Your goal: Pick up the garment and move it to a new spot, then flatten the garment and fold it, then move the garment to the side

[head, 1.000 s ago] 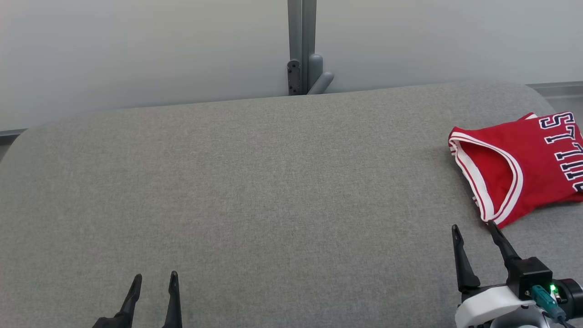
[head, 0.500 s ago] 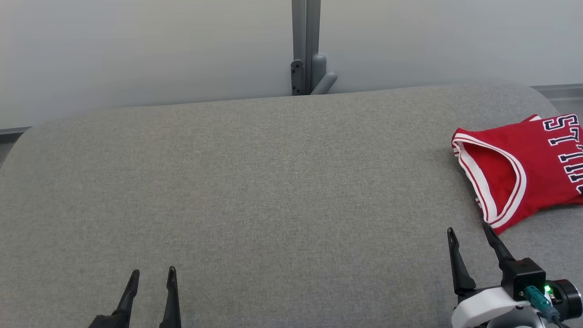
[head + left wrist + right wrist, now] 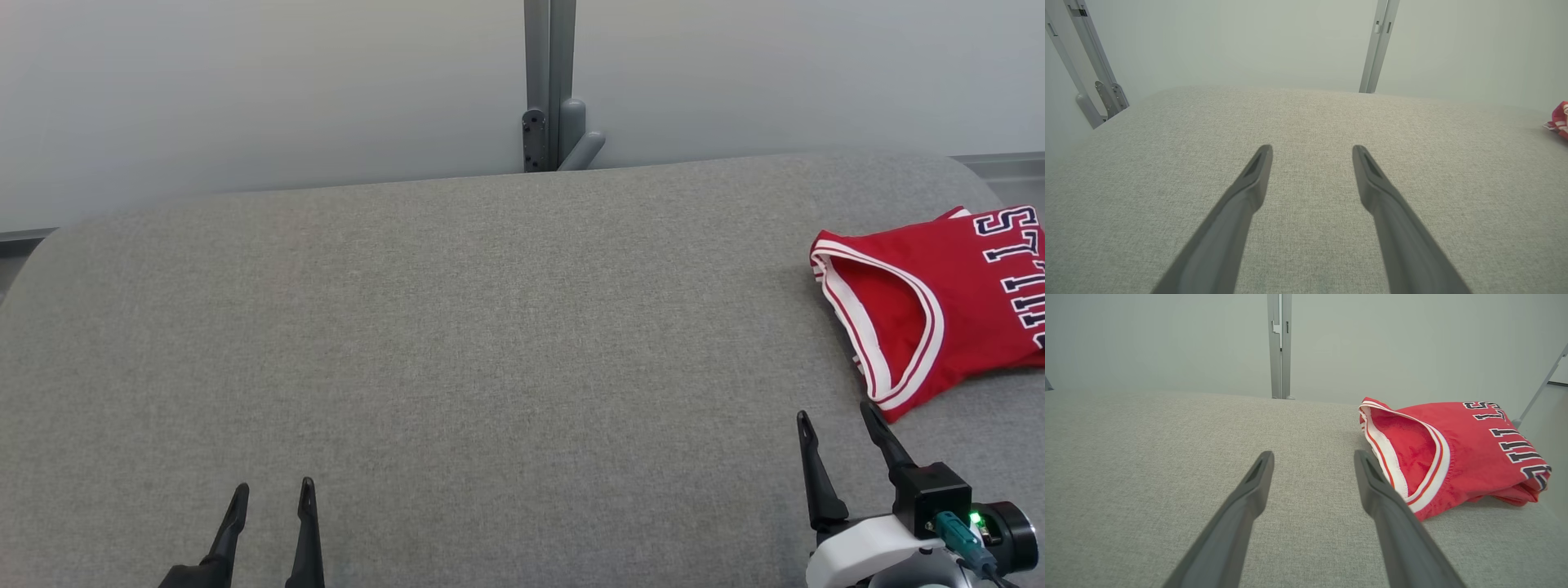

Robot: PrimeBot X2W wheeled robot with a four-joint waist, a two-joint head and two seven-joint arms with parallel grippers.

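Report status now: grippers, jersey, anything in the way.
Left gripper open, empty. Right gripper open, empty, close beside the red jersey. Jersey folded, lying at right end of grey padded table. Path to it unobstructed.

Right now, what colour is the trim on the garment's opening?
White trim with thin red lines; clearest in right wrist view.

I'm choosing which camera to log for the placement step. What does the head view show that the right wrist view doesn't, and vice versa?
Head view adds: the left end effector, open at lower left, and the right arm's white wrist housing with its green light. Right wrist view adds: a slanted grey bar beyond the red jersey, plus more of its lettering, which the head view crops. Shared: the jersey lying on the grey padded surface, the upright grey post at the back, and the right end effector, open, just short of the jersey.
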